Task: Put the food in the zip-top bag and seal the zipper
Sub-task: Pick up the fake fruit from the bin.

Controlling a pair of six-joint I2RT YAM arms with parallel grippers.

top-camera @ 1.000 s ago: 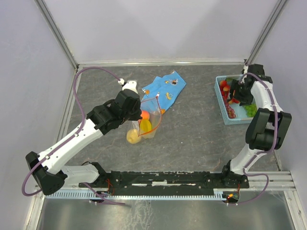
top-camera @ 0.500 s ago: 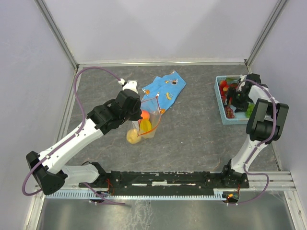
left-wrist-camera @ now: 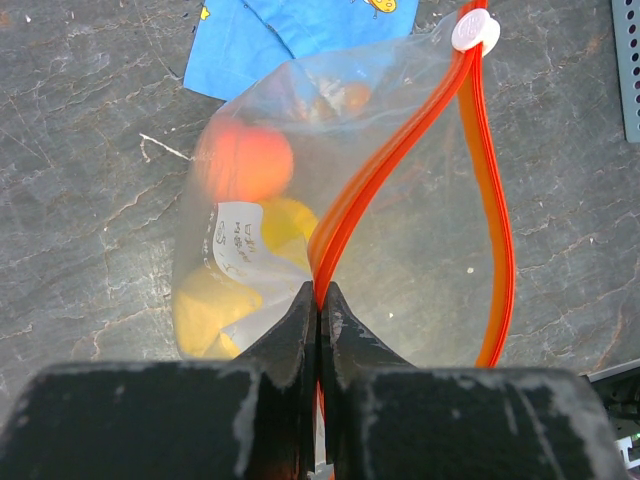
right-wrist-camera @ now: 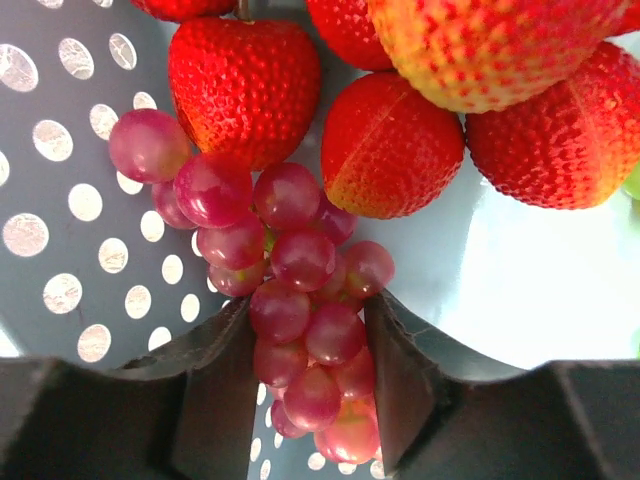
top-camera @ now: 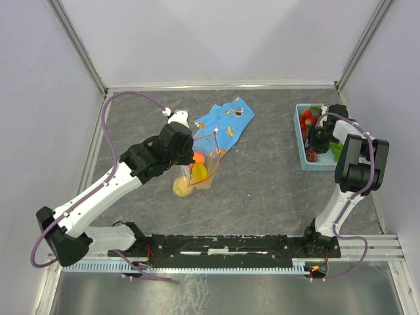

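The clear zip-top bag (top-camera: 199,172) lies mid-table with its mouth open; an orange (left-wrist-camera: 245,160) and a yellow lemon (left-wrist-camera: 210,305) show inside it. My left gripper (top-camera: 189,157) is shut on the red-orange zipper (left-wrist-camera: 495,200) at the near mouth edge (left-wrist-camera: 320,295). A white slider (left-wrist-camera: 475,30) sits at the far end. My right gripper (top-camera: 319,140) is down in the light-blue basket (top-camera: 300,141). Its fingers press both sides of the purple grapes (right-wrist-camera: 300,260), gripper (right-wrist-camera: 305,340). Red strawberries (right-wrist-camera: 245,80) lie just beyond.
A blue patterned cloth (top-camera: 226,121) lies behind the bag, partly under it (left-wrist-camera: 270,35). The basket stands at the far right by the frame post, with green fruit (top-camera: 338,150) at its right side. The basket's perforated wall (right-wrist-camera: 60,200) is close on the gripper's left.
My right gripper has moved left and down into the basket and now has the purple grapes between its fingers. The left arm and the bag have not moved.
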